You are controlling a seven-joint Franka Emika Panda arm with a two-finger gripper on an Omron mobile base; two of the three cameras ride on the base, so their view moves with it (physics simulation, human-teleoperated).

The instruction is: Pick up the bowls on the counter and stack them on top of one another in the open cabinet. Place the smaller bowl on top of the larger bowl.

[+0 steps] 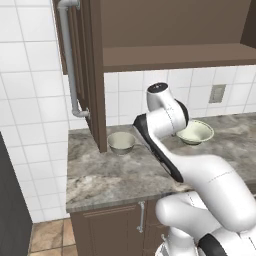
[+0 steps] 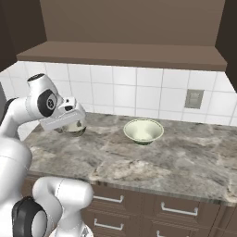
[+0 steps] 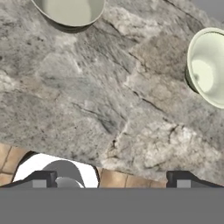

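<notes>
The counter was seen as grey-brown marbled stone over dark brown drawers, with white wall tiles behind it and a grey outlet plate set in them. Terracotta floor tiles were shown past the counter's left end.

The gripper was held well above the counter near its front edge, pointed down at bare stone. Its two finger tips were spread wide apart, with nothing between them.

The smaller bowl was seen ahead of the gripper, towards the wall, resting upright on the stone. The larger bowl was placed off to the gripper's side, further along the counter, also upright and well apart from the small one.

Above both, the cabinet was shown with its flat shelf. Its door, bearing a long pale bar handle, was swung out just beside the small bowl.
</notes>
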